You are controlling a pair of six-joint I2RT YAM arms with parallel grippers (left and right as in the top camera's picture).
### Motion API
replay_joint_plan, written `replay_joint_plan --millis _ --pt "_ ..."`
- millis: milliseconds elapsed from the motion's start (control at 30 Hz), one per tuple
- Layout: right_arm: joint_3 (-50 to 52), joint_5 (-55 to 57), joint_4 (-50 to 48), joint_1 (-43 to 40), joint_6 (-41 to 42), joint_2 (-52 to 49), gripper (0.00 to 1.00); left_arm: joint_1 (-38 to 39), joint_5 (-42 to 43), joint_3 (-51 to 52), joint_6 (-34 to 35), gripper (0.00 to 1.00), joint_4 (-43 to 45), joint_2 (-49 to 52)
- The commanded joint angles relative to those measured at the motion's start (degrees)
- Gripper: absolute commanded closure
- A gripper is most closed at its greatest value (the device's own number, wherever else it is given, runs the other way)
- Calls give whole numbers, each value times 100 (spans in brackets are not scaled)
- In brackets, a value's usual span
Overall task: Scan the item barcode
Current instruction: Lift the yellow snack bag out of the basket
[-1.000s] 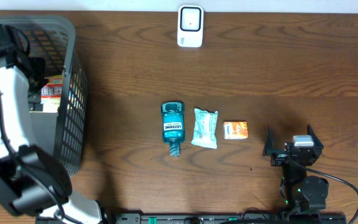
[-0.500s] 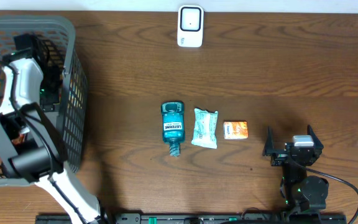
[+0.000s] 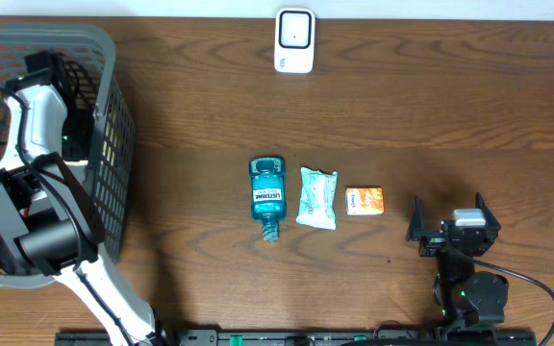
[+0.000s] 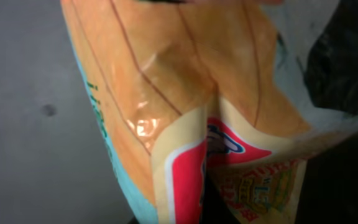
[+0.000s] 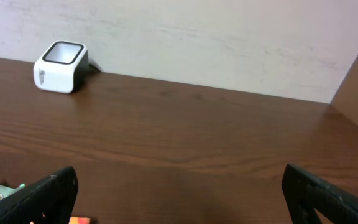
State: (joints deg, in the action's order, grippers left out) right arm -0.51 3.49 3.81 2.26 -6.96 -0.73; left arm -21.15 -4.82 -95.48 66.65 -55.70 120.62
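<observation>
Overhead: one basket, one scanner, three items in row; left gripper clamped on orange packet; right gripper apart.

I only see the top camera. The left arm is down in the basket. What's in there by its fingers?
Observer: The left wrist camera is filled by an orange packet with a red and cream label.
Operator: Is it grabbing it?
Observer: Looks so. The packet is creased in the middle as if pinched, though the fingers themselves are hidden.
Operator: What's behind the scanner?
Observer: From the right wrist camera, a pale wall rises just behind it.
</observation>
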Motion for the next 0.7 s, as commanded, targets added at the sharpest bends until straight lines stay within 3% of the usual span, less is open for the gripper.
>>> replay_joint_plan --millis 0,433,667 --pt "20 46 4 -46 -59 9 1 -125 79 254 -271 93 -367 28" --pt "20 46 4 -46 -59 9 1 -540 81 247 -529 93 -382 -2986" --pt "20 48 4 -46 -59 9 1 15 588 247 -861 93 -356 -4406"
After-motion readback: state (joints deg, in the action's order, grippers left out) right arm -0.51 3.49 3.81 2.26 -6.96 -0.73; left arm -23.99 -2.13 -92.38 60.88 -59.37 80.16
